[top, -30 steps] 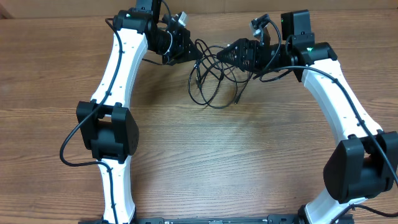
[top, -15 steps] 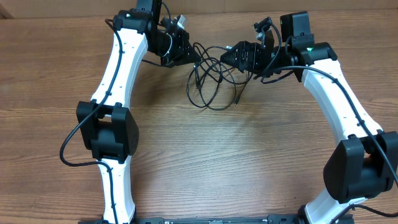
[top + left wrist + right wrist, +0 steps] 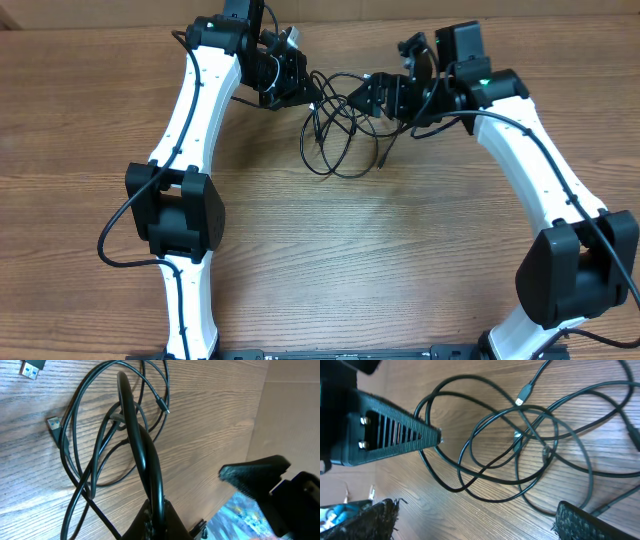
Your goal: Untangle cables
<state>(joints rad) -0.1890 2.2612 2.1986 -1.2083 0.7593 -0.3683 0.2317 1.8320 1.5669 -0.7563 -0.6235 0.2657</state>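
Observation:
The cables (image 3: 335,120) are thin black cords lying in overlapping loops on the far middle of the table, between my two grippers. My left gripper (image 3: 311,92) sits at the tangle's left edge. In its wrist view the left gripper (image 3: 154,510) is shut on one cable strand (image 3: 134,435), which rises from the jaws over the loops. Silver-tipped plugs (image 3: 53,423) lie beside them. My right gripper (image 3: 358,97) hovers at the tangle's right edge. In its wrist view the right gripper (image 3: 477,525) is open, its fingers (image 3: 590,522) spread wide just short of the loops (image 3: 520,440).
The wooden table (image 3: 380,250) runs toward the camera below the tangle. Its far edge (image 3: 257,415) is close behind the grippers. Thicker black wires (image 3: 120,230) hang along both white arms. A loose USB plug (image 3: 30,367) lies apart from the loops.
My right arm has dipped a little and turned its gripper slightly. The left gripper keeps its hold and the loops have barely moved.

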